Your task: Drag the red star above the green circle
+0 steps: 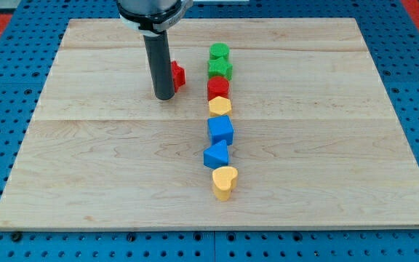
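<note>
Red star: the small red plastic star block [177, 74] lies on the pale wooden bench [86, 167], partly hidden behind the rod, left of the column of blocks.
My tip: the dark rod's end [164, 96] touches the star's left side; no hand here, nothing gripped.
Green circle: I take it to be the top green block [219, 52]; its shape is hard to tell.
Column below: green star-like block [220, 69], red block [218, 87], yellow [220, 106].
Progress: unfinished; the star is lower-left of the green circle, and must still go up and right.

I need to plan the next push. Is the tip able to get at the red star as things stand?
Probably yes: my tip sits right beside the red star, on the view's left of it, with nothing between them; the rod hides part of the star, so contact cannot be confirmed.
</note>
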